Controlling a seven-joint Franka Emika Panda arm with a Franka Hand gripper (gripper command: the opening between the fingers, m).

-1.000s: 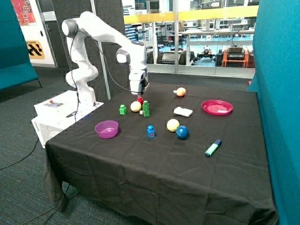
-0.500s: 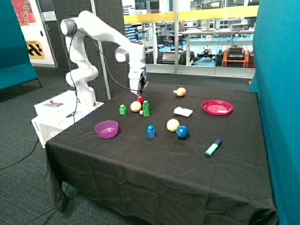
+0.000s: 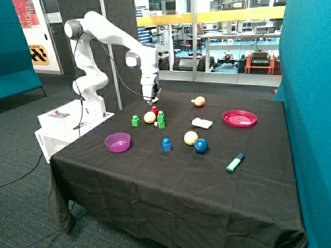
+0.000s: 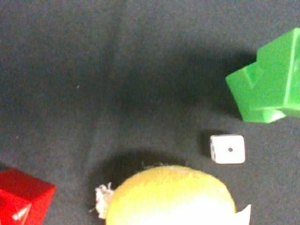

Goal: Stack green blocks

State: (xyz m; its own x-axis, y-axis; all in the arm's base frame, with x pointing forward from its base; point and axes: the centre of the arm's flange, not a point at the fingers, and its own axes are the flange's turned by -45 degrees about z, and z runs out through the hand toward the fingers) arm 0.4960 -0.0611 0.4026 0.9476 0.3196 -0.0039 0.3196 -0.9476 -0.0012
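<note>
Two green blocks [image 3: 161, 119] stand stacked one on the other on the black tablecloth, beside a yellow ball [image 3: 150, 117]. A third green block [image 3: 135, 121] stands alone on the other side of that ball. My gripper [image 3: 150, 98] hangs above the cloth just behind a small red block [image 3: 154, 110], apart from the stack. The wrist view shows the green stack [image 4: 269, 86] from above, a white die [image 4: 228, 149], the yellow ball [image 4: 168, 199] and the red block [image 4: 21, 201]. Nothing is seen in the gripper.
A purple bowl [image 3: 118, 142] sits near the table's edge by the robot base. A blue studded block [image 3: 166, 145], a yellow ball [image 3: 191, 138], a blue ball [image 3: 200, 145], a white object [image 3: 201, 123], a pink plate [image 3: 239, 118], a peach ball [image 3: 199, 101] and a teal marker [image 3: 235, 163] lie around.
The gripper has risen a little and drawn back toward the robot base, away from the green stack. The blocks and balls have not moved.
</note>
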